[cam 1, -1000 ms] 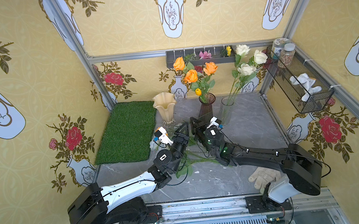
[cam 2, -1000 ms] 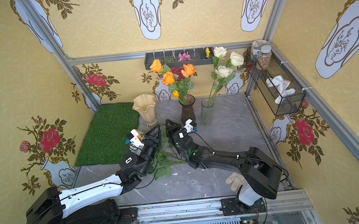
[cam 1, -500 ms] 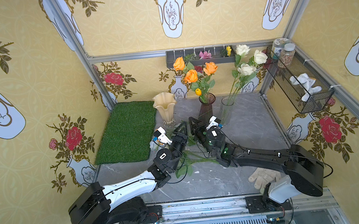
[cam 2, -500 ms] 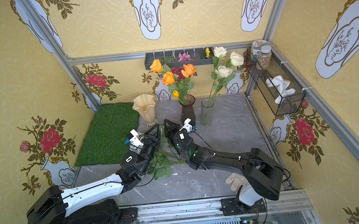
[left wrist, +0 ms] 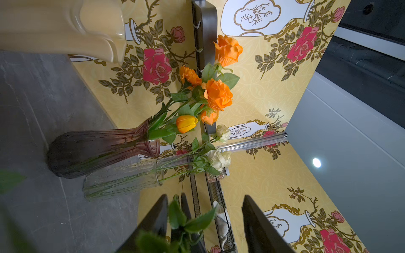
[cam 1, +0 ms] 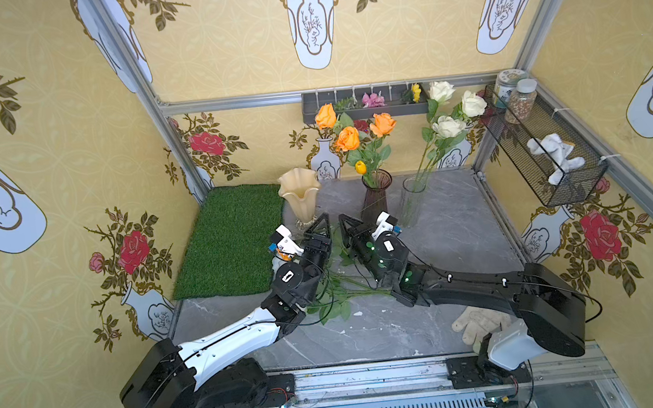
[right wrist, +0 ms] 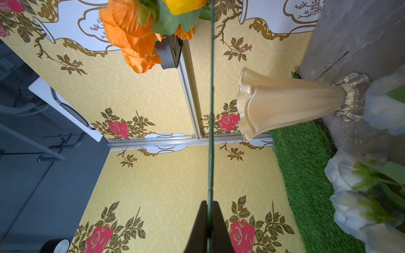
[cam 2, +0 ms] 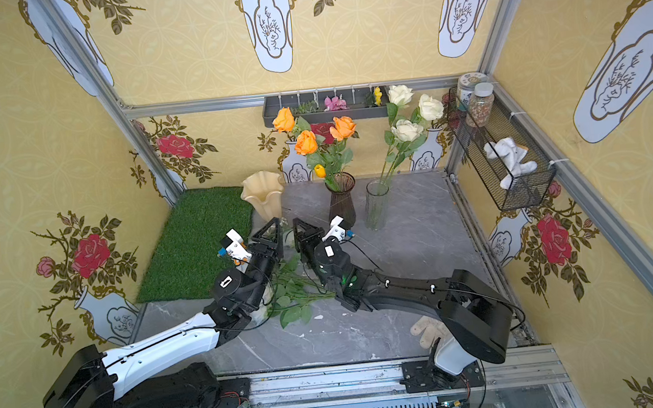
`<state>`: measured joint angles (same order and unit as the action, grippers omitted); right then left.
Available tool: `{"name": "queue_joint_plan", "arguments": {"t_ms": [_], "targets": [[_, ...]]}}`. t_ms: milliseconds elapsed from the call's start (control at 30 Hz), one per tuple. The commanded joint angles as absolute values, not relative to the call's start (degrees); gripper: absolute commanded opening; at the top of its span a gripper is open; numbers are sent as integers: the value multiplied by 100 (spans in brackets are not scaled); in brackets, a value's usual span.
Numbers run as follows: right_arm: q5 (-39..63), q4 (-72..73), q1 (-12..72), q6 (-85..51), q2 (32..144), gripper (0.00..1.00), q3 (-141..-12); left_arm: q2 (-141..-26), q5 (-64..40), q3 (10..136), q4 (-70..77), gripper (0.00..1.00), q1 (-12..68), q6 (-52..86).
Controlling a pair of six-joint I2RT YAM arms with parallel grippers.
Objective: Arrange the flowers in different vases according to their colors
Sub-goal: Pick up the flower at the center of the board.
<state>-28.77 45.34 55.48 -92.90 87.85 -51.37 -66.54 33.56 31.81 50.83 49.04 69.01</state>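
"Right, how do the claws stand?"

"My right claw (right wrist: 210,206) is clenched on a thin green stem (right wrist: 210,131), which runs straight out past its tips. I cannot tell which bloom it belongs to."

"And the left one?"

"My left claw (left wrist: 205,199) is released, jaws well apart, with a leafy sprig (left wrist: 182,221) between them, nearer one side. I cannot tell whether it touches. In both top views the two claws sit side by side, near each other, high over the table (cam 1: 452,234) and just in front of the cream vase (cam 1: 299,193)."

"Where are the flowers?"

"Orange roses (cam 1: 347,138) and a yellow tulip (cam 1: 360,167) stand in the purple vase (cam 1: 375,198). Cream roses (cam 1: 447,126) stand in the clear vase (cam 1: 411,201) just beside it, leaning toward the wire basket (cam 1: 521,143) on the wall. Pale roses (right wrist: 348,175) lie on the table by the cream vase's foot, at the edge of the grass mat (cam 1: 231,237), partly under my left arm (cam 1: 228,342). Leafy stems (cam 1: 340,292) lie flat between it and my right arm (cam 1: 473,287)."

"And the cream vase?"

"Upright, at the mat's far corner, apart from the purple one."
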Motion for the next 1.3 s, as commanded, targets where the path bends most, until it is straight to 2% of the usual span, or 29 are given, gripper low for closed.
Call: {"name": "queue_joint_plan", "arguments": {"t_ms": [0,200,467,567,600,667,767,833,900,933,1000,1100,1200,1267], "targets": [[-2795,5016,5584,-9281,8849,0,-5168,-6658,3314,3170,5022,45,4880,6943],[-2805,5119,5605,-9283,8879,0,-5120,-6611,3340,3197,4848,27,4834,6988],[-2716,5291,5606,-9310,8907,0,-4985,-6495,3311,3322,4380,14,4687,6981],[-2693,5306,5605,-9305,8895,0,-4950,-6486,3267,3330,4288,5,4629,7012],[-2677,5309,5603,-9290,8895,2,-4944,-6473,3253,3344,4236,1,4609,7014],[-2629,5300,5603,-9286,8882,25,-4935,-6411,3248,3415,3982,0,4586,7009],[-2464,5205,5586,-9269,8816,48,-4881,-6251,3260,3635,3397,0,4557,6836],[-2333,4974,5564,-9238,8695,56,-4824,-6144,3295,3849,2881,0,4545,6683],[-2165,4598,5529,-9258,8486,72,-4703,-6046,3278,4036,2403,0,4501,6473],[-2067,4414,5508,-9238,8364,76,-4634,-6014,3249,4116,2215,0,4474,6410],[-1731,3746,5428,-9179,8005,80,-4488,-5918,3186,4340,1662,0,4372,6230],[-1092,2320,5257,-8682,7257,81,-4316,-5867,3038,4914,540,0,4250,5702],[-819,486,5105,-7907,6422,83,-4214,-5885,3041,5430,-287,0,4227,5082],[-1001,-683,5051,-7428,5731,84,-4092,-5921,3068,5685,-530,0,4220,4707]]}}
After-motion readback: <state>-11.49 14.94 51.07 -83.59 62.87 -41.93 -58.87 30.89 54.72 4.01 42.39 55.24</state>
